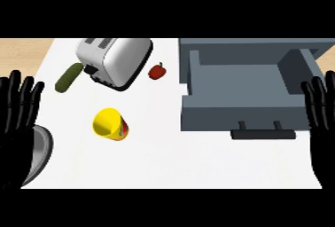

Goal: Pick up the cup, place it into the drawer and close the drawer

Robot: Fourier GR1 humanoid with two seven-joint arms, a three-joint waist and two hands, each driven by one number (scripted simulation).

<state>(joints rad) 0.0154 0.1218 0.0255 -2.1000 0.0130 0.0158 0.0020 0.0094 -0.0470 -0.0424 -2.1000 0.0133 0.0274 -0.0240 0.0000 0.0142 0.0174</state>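
Observation:
A yellow cup with an orange base stands upright on the white counter, left of centre, its mouth facing up. The grey drawer stands pulled open at the right, its inside bare, with a dark handle on its front. My left hand rests open at the left edge, fingers up, well apart from the cup. My right hand rests open at the right edge, fingers up, beside the drawer's right wall. Neither hand holds anything.
A silver toaster sits at the back left. A green cucumber lies to its left and a red pepper to its right. A round grey metal dish shows at the lower left.

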